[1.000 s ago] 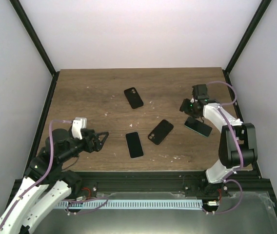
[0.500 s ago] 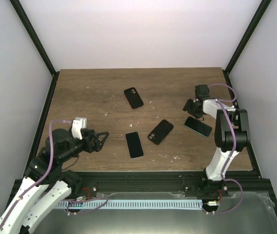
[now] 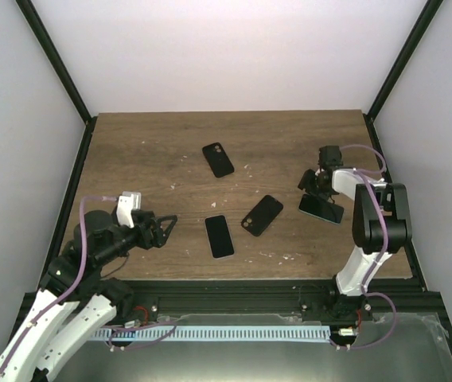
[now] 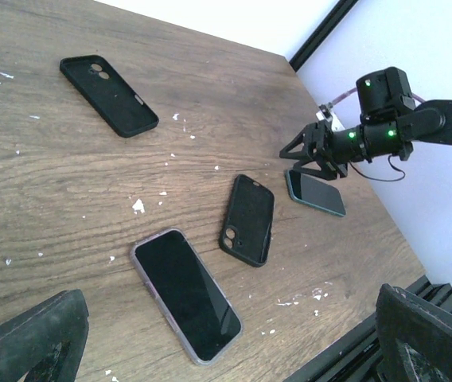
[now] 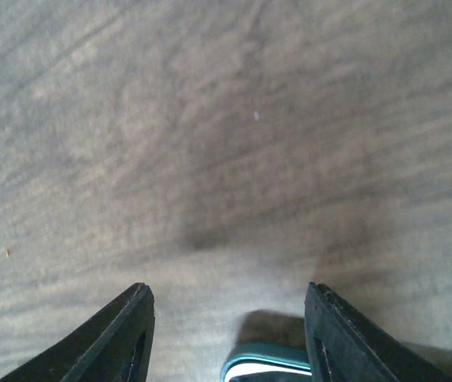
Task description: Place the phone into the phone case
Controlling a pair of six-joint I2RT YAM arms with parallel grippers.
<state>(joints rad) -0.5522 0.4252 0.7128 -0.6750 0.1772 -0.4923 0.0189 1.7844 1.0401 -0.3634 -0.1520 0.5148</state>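
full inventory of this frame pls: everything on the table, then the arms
table: 1, brown wood with white flecks, floor of the enclosure
walls: 3, white with black corner posts, left, back and right
far cover: 1, black with a camera cutout, far centre of the table
middle cover: 1, black with a camera cutout, centre, lying at an angle
pale-rimmed phone: 1, dark screen up, near centre, left of the middle cover
teal-edged phone: 1, dark screen up, right side, under the right gripper
left gripper: 1, black, near left, jaws wide open, holding nothing
right gripper: 1, black, low over the teal-edged phone's far end, jaws apart
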